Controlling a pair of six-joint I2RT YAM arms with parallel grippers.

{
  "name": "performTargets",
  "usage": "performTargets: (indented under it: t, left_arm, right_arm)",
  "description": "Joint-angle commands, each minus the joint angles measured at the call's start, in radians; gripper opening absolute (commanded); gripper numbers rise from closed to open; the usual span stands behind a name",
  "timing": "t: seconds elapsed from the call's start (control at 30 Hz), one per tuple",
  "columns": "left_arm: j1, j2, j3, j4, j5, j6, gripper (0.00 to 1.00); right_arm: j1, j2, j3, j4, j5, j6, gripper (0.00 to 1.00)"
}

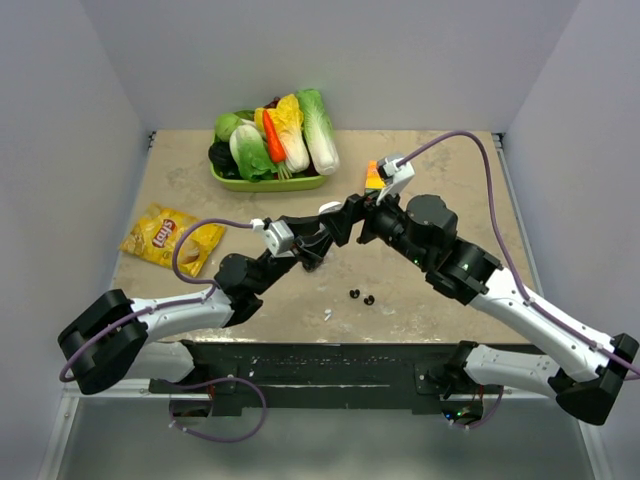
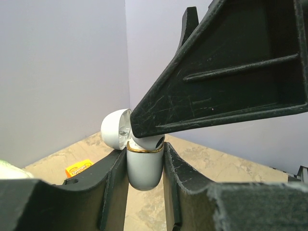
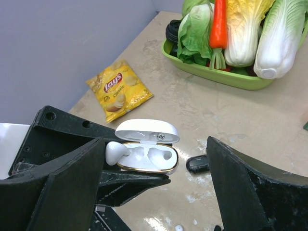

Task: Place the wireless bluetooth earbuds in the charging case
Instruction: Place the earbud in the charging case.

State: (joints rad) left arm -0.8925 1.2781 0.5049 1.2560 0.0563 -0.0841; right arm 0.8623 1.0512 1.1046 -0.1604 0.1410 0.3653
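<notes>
Top external: high at the near edge, looking down over the whole beige stone-patterned surface (image 1: 420,180).
Left wrist: very near, level, facing the open white oval charging case (image 2: 144,168).
Right wrist: near, tilted down.
Shared: that case.

The charging case (image 3: 147,156) sits clamped between the fingers (image 2: 113,183) of the left gripper (image 1: 340,222), lid tipped back. The right gripper (image 1: 368,215) straddles it, one finger spread wide on each side. One earbud (image 3: 113,153) pokes from the case mouth by the left-hand finger. Two loose earbuds (image 1: 361,297) lie on the table (image 1: 420,320) below the fingers, toward the bases. A tray (image 1: 300,184) stands beyond the fingers, a chips bag (image 1: 172,237) far left.
</notes>
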Motion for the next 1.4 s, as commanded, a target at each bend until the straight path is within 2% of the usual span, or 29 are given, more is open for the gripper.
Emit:
performTargets:
  t: [0.0,0.47,0.83,0.93,1.37]
  left_arm:
    - [-0.003,-0.042,0.026,0.479,0.002,0.029,0.00]
    - [-0.003,-0.056,0.020,0.474,-0.003,0.032,0.00]
    - [-0.003,-0.054,0.021,0.464,0.002,0.032,0.00]
    - [-0.003,-0.048,0.023,0.464,0.004,0.032,0.00]
    - [-0.003,-0.052,0.038,0.448,0.016,0.027,0.00]
  right_arm:
    - [-0.003,-0.029,-0.008,-0.004,0.057,-0.019,0.87]
    - [-0.003,-0.040,-0.015,-0.007,0.066,-0.019,0.89]
    - [-0.003,-0.057,-0.008,0.010,0.055,-0.014,0.94]
    - [-0.003,-0.057,0.001,0.015,0.040,-0.012,0.98]
    - [-0.003,-0.046,-0.003,-0.001,0.012,-0.023,0.98]
